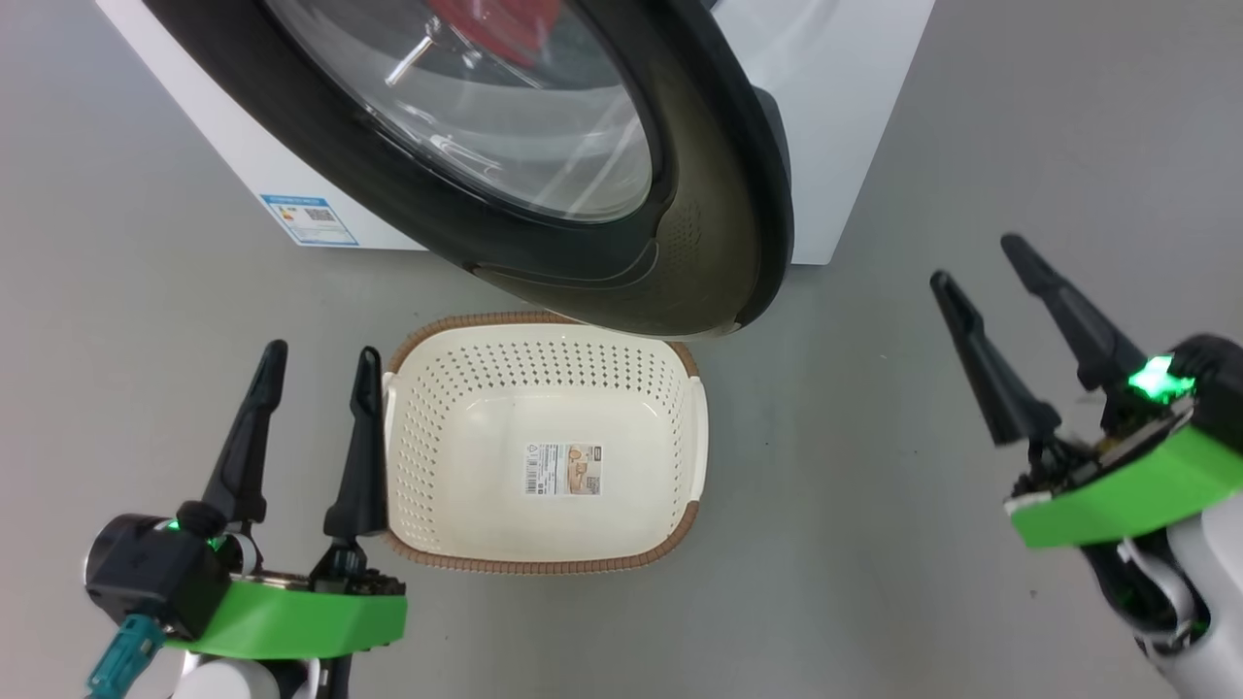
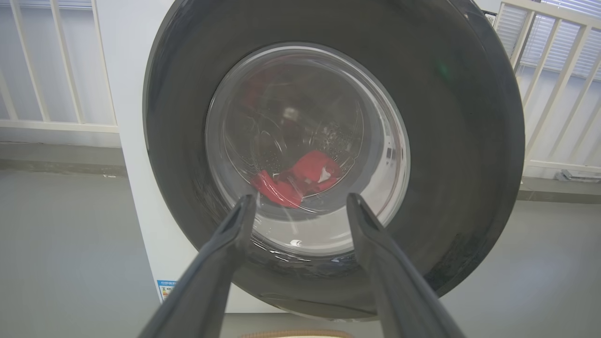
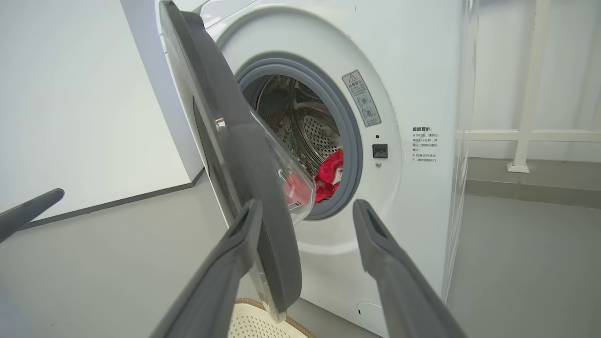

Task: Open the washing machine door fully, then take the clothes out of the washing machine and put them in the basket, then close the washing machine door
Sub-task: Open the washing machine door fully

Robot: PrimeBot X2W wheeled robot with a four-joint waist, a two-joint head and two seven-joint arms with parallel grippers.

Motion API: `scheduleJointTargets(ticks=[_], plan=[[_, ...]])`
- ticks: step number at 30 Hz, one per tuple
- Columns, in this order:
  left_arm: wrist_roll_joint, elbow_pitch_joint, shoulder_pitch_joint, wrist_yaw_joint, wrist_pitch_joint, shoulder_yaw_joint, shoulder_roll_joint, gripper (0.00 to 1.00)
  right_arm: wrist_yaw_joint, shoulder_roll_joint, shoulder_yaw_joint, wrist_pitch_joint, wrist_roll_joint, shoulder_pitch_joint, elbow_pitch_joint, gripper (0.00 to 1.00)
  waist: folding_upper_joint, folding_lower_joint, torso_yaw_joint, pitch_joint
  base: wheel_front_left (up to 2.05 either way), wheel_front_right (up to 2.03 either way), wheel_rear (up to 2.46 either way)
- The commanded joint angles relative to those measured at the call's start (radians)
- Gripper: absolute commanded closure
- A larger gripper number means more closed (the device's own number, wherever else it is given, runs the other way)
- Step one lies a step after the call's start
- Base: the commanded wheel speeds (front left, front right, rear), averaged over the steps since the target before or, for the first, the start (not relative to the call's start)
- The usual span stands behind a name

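The white washing machine (image 1: 845, 116) stands ahead, and its door (image 1: 699, 223), black-rimmed with a glass bowl, is swung partly open over the far edge of the basket (image 1: 670, 388). The cream basket sits empty on the floor, apart from a paper label. Red clothes (image 3: 331, 176) lie low in the steel drum and show through the door glass (image 2: 300, 180). My left gripper (image 1: 322, 351) is open beside the basket's left rim, pointing at the door's front (image 2: 469, 141). My right gripper (image 1: 976, 260) is open at the right, facing the door's edge (image 3: 225, 117) and the drum opening.
A blue energy label (image 1: 309, 220) marks the machine's lower front. White railings (image 2: 554, 94) run behind the machine on both sides. A pale wall (image 3: 70, 94) stands to the machine's left. Grey floor (image 1: 874, 466) lies around the basket.
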Motion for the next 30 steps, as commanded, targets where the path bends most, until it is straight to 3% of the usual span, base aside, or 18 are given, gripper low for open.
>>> scheduleJointTargets(ticks=[1,2,3,4,5,6,7,11,20,30], plan=[[0.012,-0.023,-0.012,0.0,-0.008,0.024,0.019,0.0,0.008,-0.029,0.033,-0.006,0.057,-0.063,0.003,0.0,0.0,0.0,0.004,0.002,0.0,0.0,0.0],[0.012,-0.023,-0.012,0.0,-0.008,0.024,0.019,0.0,0.008,-0.029,0.033,-0.006,0.057,-0.063,0.003,0.0,0.0,0.0,0.004,0.002,0.0,0.0,0.0],[0.011,-0.022,-0.013,0.0,-0.008,0.021,0.019,0.0,0.008,-0.035,0.041,-0.006,0.089,-0.088,0.018,0.11,0.0,0.0,0.006,0.003,0.0,0.0,0.0],[0.009,-0.022,-0.014,0.0,-0.008,0.017,0.019,0.0,0.008,-0.042,0.048,-0.006,0.121,-0.114,0.031,0.53,0.0,0.0,0.009,0.005,0.0,0.0,0.0],[0.008,-0.022,-0.015,0.0,-0.008,0.015,0.019,0.0,0.008,-0.049,0.054,-0.006,0.155,-0.14,0.044,0.69,0.0,0.0,0.013,0.007,0.0,0.0,0.0],[0.006,-0.022,-0.016,-0.001,-0.008,0.013,0.019,0.0,0.008,-0.056,0.06,-0.006,0.192,-0.165,0.061,0.96,0.0,0.0,0.017,0.008,0.0,0.0,0.0],[0.005,-0.021,-0.016,-0.001,-0.008,0.011,0.019,0.0,0.008,-0.068,0.071,-0.006,0.223,-0.19,0.078,1.0,0.0,0.0,0.022,0.009,0.0,0.0,0.0],[-0.001,-0.016,-0.018,0.0,-0.008,0.007,0.019,0.0,0.008,-0.097,0.137,0.02,0.412,-0.281,0.151,1.0,0.0,0.0,0.039,0.01,0.0,0.0,0.0],[-0.005,-0.012,-0.022,0.003,-0.008,0.007,0.019,0.0,0.008,-0.087,0.185,0.265,0.809,-0.472,0.288,1.0,0.0,0.0,0.058,0.011,0.0,0.0,0.0],[-0.016,-0.01,-0.026,0.009,-0.008,0.005,0.019,0.0,0.008,-0.004,0.163,0.607,1.061,-0.604,0.414,1.0,0.0,0.0,0.084,0.022,0.0,0.0,0.0]])
